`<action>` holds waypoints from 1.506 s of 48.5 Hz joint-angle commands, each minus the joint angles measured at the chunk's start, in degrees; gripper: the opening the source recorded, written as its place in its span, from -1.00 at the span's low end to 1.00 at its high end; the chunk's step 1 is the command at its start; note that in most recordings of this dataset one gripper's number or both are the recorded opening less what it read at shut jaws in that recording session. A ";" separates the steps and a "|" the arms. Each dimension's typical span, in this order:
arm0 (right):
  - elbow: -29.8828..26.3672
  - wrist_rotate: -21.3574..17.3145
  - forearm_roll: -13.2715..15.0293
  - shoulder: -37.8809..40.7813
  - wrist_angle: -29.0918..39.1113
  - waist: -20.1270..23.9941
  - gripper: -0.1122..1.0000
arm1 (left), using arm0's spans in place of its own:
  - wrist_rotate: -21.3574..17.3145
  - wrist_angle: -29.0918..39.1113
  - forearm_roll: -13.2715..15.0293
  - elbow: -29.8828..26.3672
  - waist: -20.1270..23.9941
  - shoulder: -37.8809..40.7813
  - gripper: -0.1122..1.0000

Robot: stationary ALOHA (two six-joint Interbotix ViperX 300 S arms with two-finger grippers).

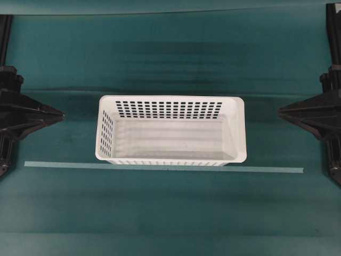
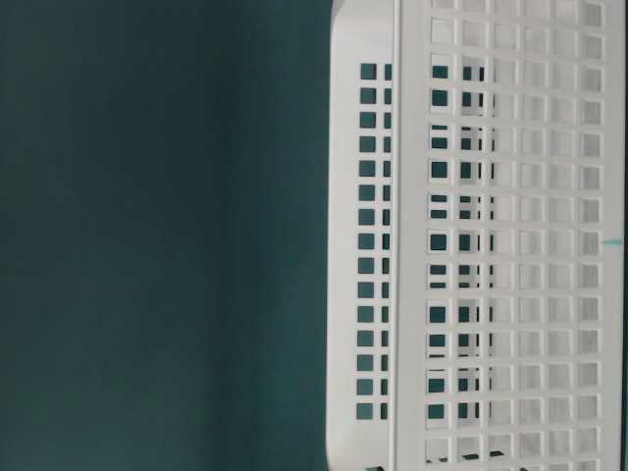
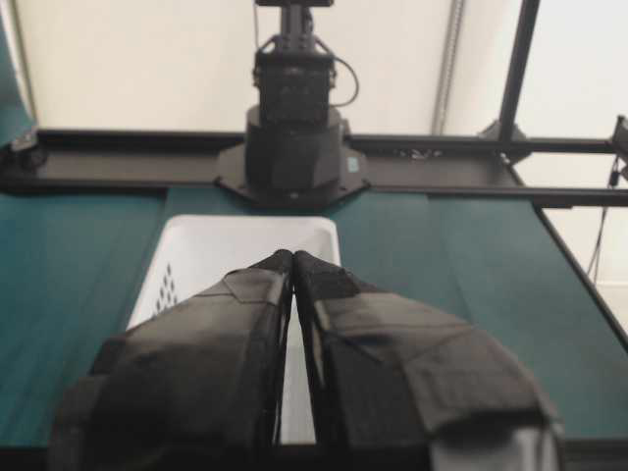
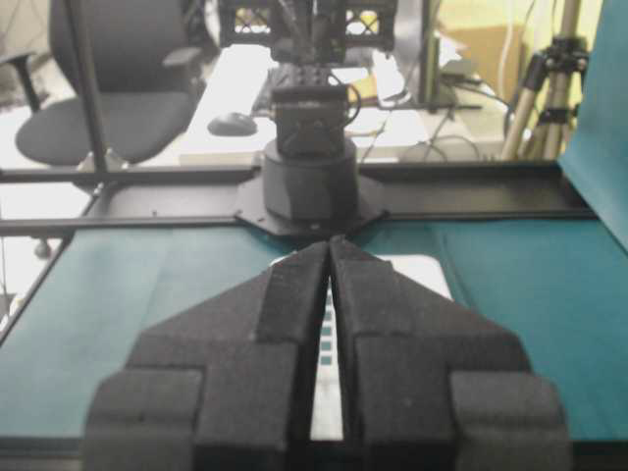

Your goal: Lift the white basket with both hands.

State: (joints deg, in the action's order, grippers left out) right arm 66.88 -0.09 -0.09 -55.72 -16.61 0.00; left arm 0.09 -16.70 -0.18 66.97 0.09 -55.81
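The white basket (image 1: 170, 98) stands empty on the teal table, its long side running left to right, its near wall on a pale tape line. My left gripper (image 1: 61, 114) is shut with nothing in it, well left of the basket's left end and pointing at it. My right gripper (image 1: 279, 112) is also shut and empty, off the right end and pointing inward. In the left wrist view the fingertips (image 3: 293, 255) meet in front of the basket (image 3: 206, 245). The right wrist view shows the right gripper (image 4: 329, 242) the same way, with the basket (image 4: 422, 270) behind. The right half of the table-level view is filled by the basket's perforated wall (image 2: 510, 245).
A thin pale tape strip (image 1: 160, 167) crosses the table under the basket's near wall. Each arm's black base faces the other across the table (image 3: 292, 147) (image 4: 309, 177). An office chair (image 4: 108, 88) and a tripod (image 4: 545, 69) stand beyond the table.
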 commanded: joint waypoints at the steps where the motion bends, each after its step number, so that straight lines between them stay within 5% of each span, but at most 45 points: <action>1: -0.26 -0.44 -0.18 0.00 -0.44 0.35 -0.54 | 1.23 0.35 -0.88 -1.23 0.00 0.44 -0.54; 4: -0.26 -0.70 -1.05 0.09 0.18 0.44 -0.50 | 2.02 0.79 -0.88 -1.58 0.00 0.70 -0.64; 10: -0.35 -2.64 -2.20 0.09 2.02 0.44 -0.74 | 4.13 1.85 -0.88 -2.72 -0.35 0.88 -0.89; 19: -3.43 -10.90 -4.39 0.26 6.50 0.18 -0.77 | 10.63 6.24 -0.88 -6.06 -0.53 1.14 -0.89; 27: -9.05 -22.15 -8.09 1.58 20.74 -1.93 -0.77 | 22.24 11.51 -0.88 -9.67 -0.53 1.14 -0.89; 34: -14.41 -33.66 -8.35 3.16 32.52 -5.89 -0.77 | 33.57 14.24 -0.88 -12.04 -0.53 1.23 -0.89; 50: -19.95 -51.86 -8.26 7.56 44.82 -10.90 -0.77 | 53.53 29.36 -0.79 -20.83 1.32 7.38 -0.90; 65: -26.37 -66.45 -6.86 18.02 64.07 -10.81 -0.77 | 71.37 43.95 -1.05 -23.91 3.34 15.38 -0.89; 73: -29.71 -67.68 -5.19 25.22 68.29 -10.20 -0.77 | 73.74 51.24 -1.14 -25.49 3.34 19.69 -0.90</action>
State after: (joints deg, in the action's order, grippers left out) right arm 39.73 -67.76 -5.98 -34.72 50.45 -10.63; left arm 73.56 32.08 -1.14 43.51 3.34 -39.02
